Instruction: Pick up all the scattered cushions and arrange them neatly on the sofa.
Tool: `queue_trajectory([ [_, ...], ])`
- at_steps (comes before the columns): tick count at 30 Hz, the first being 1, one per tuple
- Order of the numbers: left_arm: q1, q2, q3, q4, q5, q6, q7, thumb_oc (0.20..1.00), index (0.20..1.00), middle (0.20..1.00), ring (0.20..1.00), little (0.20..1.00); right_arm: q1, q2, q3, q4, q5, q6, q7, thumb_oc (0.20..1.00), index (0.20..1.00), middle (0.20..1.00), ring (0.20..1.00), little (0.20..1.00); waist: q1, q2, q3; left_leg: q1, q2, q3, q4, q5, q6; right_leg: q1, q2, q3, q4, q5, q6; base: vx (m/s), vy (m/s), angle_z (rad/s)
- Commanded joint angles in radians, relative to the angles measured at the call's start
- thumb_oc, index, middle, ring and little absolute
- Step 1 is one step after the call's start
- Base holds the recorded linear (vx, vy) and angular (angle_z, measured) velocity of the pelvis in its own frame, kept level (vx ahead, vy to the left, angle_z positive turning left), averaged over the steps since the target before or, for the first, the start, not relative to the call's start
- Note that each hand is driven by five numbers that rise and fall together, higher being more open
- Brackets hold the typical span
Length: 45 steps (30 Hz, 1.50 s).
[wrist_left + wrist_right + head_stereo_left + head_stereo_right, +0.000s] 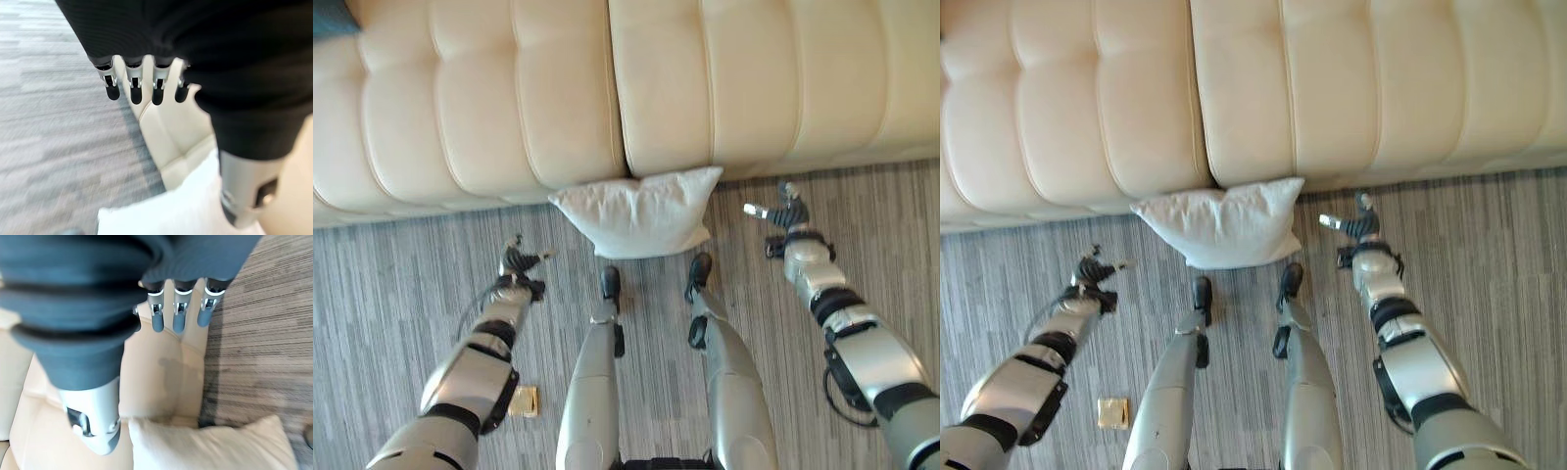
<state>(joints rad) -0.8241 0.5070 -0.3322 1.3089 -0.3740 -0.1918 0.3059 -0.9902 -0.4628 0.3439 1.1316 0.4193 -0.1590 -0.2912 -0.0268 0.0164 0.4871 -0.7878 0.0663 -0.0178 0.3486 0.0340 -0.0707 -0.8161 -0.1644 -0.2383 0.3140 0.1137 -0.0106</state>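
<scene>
White cushion (638, 214) lies on the striped grey carpet (401, 284), leaning against the front of the cream sofa (568, 88), right btwn the two hands. Neither hand touches it yet.

To do this well, I think both hands should come in from each side, squeeze the soft cushion evenly, then lift it up & over the sofa's front edge. One hand alone may let it flop.

Left hand (519, 260) hangs low over the carpet, a bit to the cushion's left, fingers (134, 88) straight & apart, holding nothing. Right hand (783, 211) is near the cushion's right corner, close to the sofa's base, fingers (178, 313) also straight & loose, w/ nothing in them.
</scene>
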Motion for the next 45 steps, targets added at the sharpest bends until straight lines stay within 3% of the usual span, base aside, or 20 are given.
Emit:
queue_trajectory([
  [1,0.043,0.039,0.001,0.064,-0.04,-0.015,0.052,1.0,1.0,1.0,1.0,1.0,0.073,0.021,0.019,-0.007,0.058,-0.044,-0.044,1.0,1.0,1.0,1.0,1.0,-0.002,-0.011,-0.118,-0.052,-0.033,0.058,0.084,-0.091,0.022,-0.041,-0.043,0.102,0.186,-0.211,0.07,0.02,0.052,0.04],
  [5,-0.029,0.04,-0.035,0.058,-0.069,-0.02,0.032,1.0,1.0,1.0,1.0,1.0,0.016,0.032,0.071,-0.035,0.057,-0.051,-0.06,1.0,1.0,1.0,1.0,1.0,-0.017,-0.024,-0.114,-0.184,-0.035,0.06,0.178,-0.122,0.026,-0.173,-0.043,0.13,0.277,-0.235,0.054,0.05,0.061,0.1],
  [11,-0.106,-0.033,-0.071,0.025,-0.121,-0.047,0.045,1.0,1.0,1.0,1.0,1.0,-0.006,0.103,0.085,-0.039,0.112,-0.08,-0.087,1.0,1.0,1.0,1.0,1.0,-0.025,-0.035,-0.124,-0.326,-0.049,0.057,0.251,-0.141,0.034,-0.317,-0.04,0.154,0.344,-0.251,0.046,0.03,0.025,-0.02],
  [15,-0.211,-0.1,-0.124,-0.054,-0.12,-0.087,0.1,1.0,1.0,1.0,1.0,1.0,-0.044,0.161,0.126,-0.157,0.148,-0.149,-0.117,1.0,1.0,1.0,1.0,1.0,-0.038,-0.035,-0.149,-0.509,-0.058,0.052,0.367,-0.158,0.043,-0.498,-0.034,0.179,0.445,-0.263,0.043,0.04,-0.007,-0.06],
  [18,-0.235,-0.119,-0.139,-0.065,-0.111,-0.092,0.118,1.0,1.0,1.0,1.0,1.0,-0.054,0.172,0.134,-0.17,0.144,-0.159,-0.129,1.0,1.0,1.0,1.0,1.0,-0.038,-0.036,-0.145,-0.521,-0.06,0.047,0.385,-0.168,0.041,-0.511,-0.032,0.183,0.463,-0.272,0.044,0.06,-0.018,-0.07],
  [19,-0.369,-0.207,-0.213,-0.146,-0.051,-0.128,0.187,1.0,1.0,1.0,1.0,1.0,-0.159,0.187,0.165,-0.213,0.135,-0.197,-0.144,1.0,1.0,1.0,1.0,1.0,-0.039,-0.029,-0.174,-0.681,-0.073,0.042,0.493,-0.178,0.05,-0.678,-0.037,0.201,0.581,-0.288,0.038,0.1,-0.007,0.06],
  [20,-0.381,-0.219,-0.215,-0.157,-0.059,-0.133,0.182,1.0,1.0,1.0,1.0,1.0,-0.169,0.189,0.167,-0.217,0.146,-0.199,-0.135,0.73,0.73,0.73,0.73,0.73,-0.038,-0.029,-0.179,-0.7,-0.074,0.041,0.507,-0.18,0.051,-0.698,-0.04,0.204,0.596,-0.292,0.037,0.13,-0.009,0.31],
  [21,-0.396,-0.255,-0.221,-0.197,-0.115,-0.158,0.148,0.545,0.545,0.545,0.545,0.545,-0.194,0.191,0.17,-0.232,0.147,-0.203,-0.124,0.2,0.2,0.2,0.2,0.2,-0.034,-0.029,-0.177,-0.715,-0.081,0.04,0.531,-0.188,0.049,-0.716,-0.039,0.209,0.626,-0.304,0.037,0.05,0.001,0.26],
  [22,-0.39,-0.283,-0.212,-0.223,-0.14,-0.168,0.136,0.2,0.2,0.2,0.2,0.2,-0.191,0.198,0.16,-0.237,0.168,-0.213,-0.109,0.2,0.2,0.2,0.2,0.2,-0.033,-0.028,-0.176,-0.728,-0.085,0.04,0.54,-0.184,0.051,-0.73,-0.038,0.212,0.634,-0.301,0.036,0.04,-0.004,0.2],
  [23,-0.384,-0.301,-0.205,-0.248,-0.158,-0.18,0.128,0.2,0.2,0.2,0.2,0.2,-0.187,0.2,0.149,-0.241,0.18,-0.218,-0.103,0.2,0.2,0.2,0.2,0.2,-0.032,-0.028,-0.178,-0.731,-0.087,0.042,0.541,-0.183,0.051,-0.734,-0.038,0.211,0.638,-0.3,0.036,0.0,0.0,0.04],
  [26,-0.292,-0.374,-0.201,-0.424,-0.235,-0.22,0.068,0.2,0.2,0.2,0.2,0.2,-0.12,0.221,0.099,-0.333,0.225,-0.256,-0.08,0.2,0.2,0.2,0.2,0.2,-0.03,-0.026,-0.185,-0.697,-0.095,0.042,0.513,-0.178,0.049,-0.704,-0.027,0.211,0.613,-0.298,0.037,0.0,0.0,0.0],
  [30,-0.213,-0.414,-0.189,-0.507,-0.252,-0.236,0.063,0.2,0.2,0.2,0.2,0.2,-0.04,0.247,0.057,-0.401,0.236,-0.283,-0.071,0.2,0.2,0.2,0.2,0.2,-0.03,-0.022,-0.204,-0.646,-0.095,0.038,0.45,-0.161,0.047,-0.658,-0.019,0.208,0.561,-0.284,0.04,-0.05,0.001,-0.01],
  [35,-0.081,-0.451,-0.155,-0.628,-0.335,-0.247,0.009,0.2,0.2,0.2,0.2,0.2,0.095,0.277,0.014,-0.517,0.253,-0.294,-0.036,0.2,0.2,0.2,0.2,0.2,-0.028,-0.02,-0.22,-0.443,-0.084,0.023,0.267,-0.123,0.045,-0.466,-0.009,0.187,0.403,-0.252,0.054,-0.1,-0.005,-0.08],
  [37,-0.012,-0.441,-0.153,-0.71,-0.345,-0.246,-0.004,0.2,0.2,0.2,0.2,0.2,0.165,0.274,0.006,-0.588,0.248,-0.289,-0.026,0.2,0.2,0.2,0.2,0.2,-0.027,-0.021,-0.214,-0.35,-0.078,0.016,0.204,-0.111,0.045,-0.371,-0.011,0.179,0.339,-0.235,0.061,-0.09,0.005,0.04],
  [38,0.09,-0.391,-0.157,-0.825,-0.314,-0.23,-0.022,0.2,0.2,0.2,0.2,0.2,0.275,0.25,0.011,-0.674,0.214,-0.263,-0.001,0.2,0.2,0.2,0.2,0.2,-0.023,-0.024,-0.209,-0.202,-0.074,0.016,0.106,-0.092,0.042,-0.221,-0.012,0.162,0.235,-0.213,0.073,-0.06,0.015,-0.02],
  [42,0.214,-0.335,-0.161,-0.92,-0.28,-0.212,-0.048,0.2,0.2,0.2,0.2,0.2,0.408,0.219,0.015,-0.766,0.171,-0.232,0.03,0.2,0.2,0.2,0.2,0.2,-0.021,-0.03,-0.207,-0.03,-0.073,0.013,0.014,-0.074,0.042,-0.038,-0.007,0.14,0.126,-0.192,0.084,0.01,0.023,-0.04],
  [43,0.301,-0.302,-0.168,-0.965,-0.251,-0.197,-0.062,0.2,0.2,0.2,0.2,0.2,0.5,0.204,0.013,-0.813,0.149,-0.214,0.055,0.2,0.2,0.2,0.2,0.2,-0.018,-0.031,-0.206,0.099,-0.069,0.016,-0.057,-0.063,0.045,0.099,-0.007,0.126,0.046,-0.174,0.092,0.08,0.029,-0.04],
  [45,0.352,-0.29,-0.158,-0.974,-0.226,-0.19,-0.07,0.2,0.2,0.2,0.2,0.2,0.551,0.19,0.009,-0.842,0.106,-0.203,0.059,0.2,0.2,0.2,0.2,0.2,-0.017,-0.034,-0.207,0.163,-0.065,0.017,-0.091,-0.058,0.042,0.167,-0.008,0.116,0.011,-0.169,0.097,0.11,0.022,-0.02],
])
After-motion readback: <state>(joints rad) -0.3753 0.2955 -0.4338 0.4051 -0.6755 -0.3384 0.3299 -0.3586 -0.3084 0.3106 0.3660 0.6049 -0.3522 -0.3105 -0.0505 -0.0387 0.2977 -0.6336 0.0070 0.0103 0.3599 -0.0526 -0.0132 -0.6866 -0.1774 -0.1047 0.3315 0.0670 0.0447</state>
